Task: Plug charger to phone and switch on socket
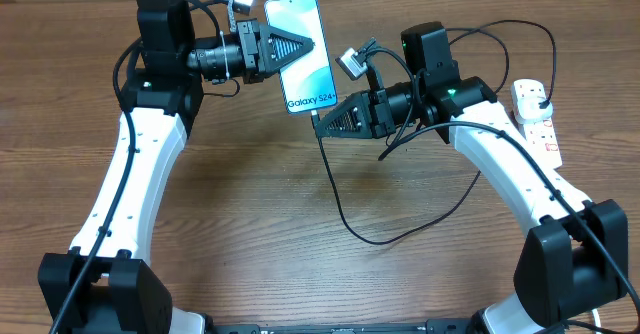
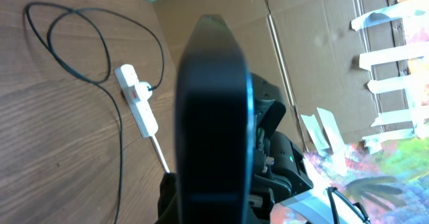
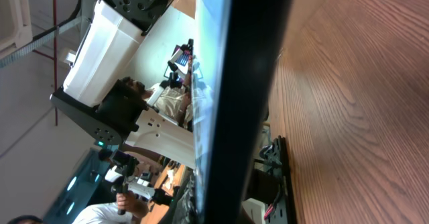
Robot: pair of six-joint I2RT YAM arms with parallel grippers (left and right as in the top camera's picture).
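Observation:
The phone [image 1: 300,54], light blue screen reading "Galaxy S24", is held above the table. My left gripper [image 1: 292,46] is shut on its upper left side. My right gripper [image 1: 322,124] is shut at the phone's lower end, where the charger's thin black cable [image 1: 340,209] comes out and loops over the table to the socket [image 1: 535,119] at the right. A white plug head [image 1: 541,100] sits in the socket. The phone's dark edge fills the left wrist view [image 2: 211,117] and the right wrist view [image 3: 248,83], hiding both grippers' fingers and the plug tip.
The socket [image 2: 137,100] and cable loop [image 2: 100,43] also show in the left wrist view on the wooden table [image 1: 250,194]. Cardboard walls [image 2: 301,36] stand behind the table. The arms' bases sit at the near edge.

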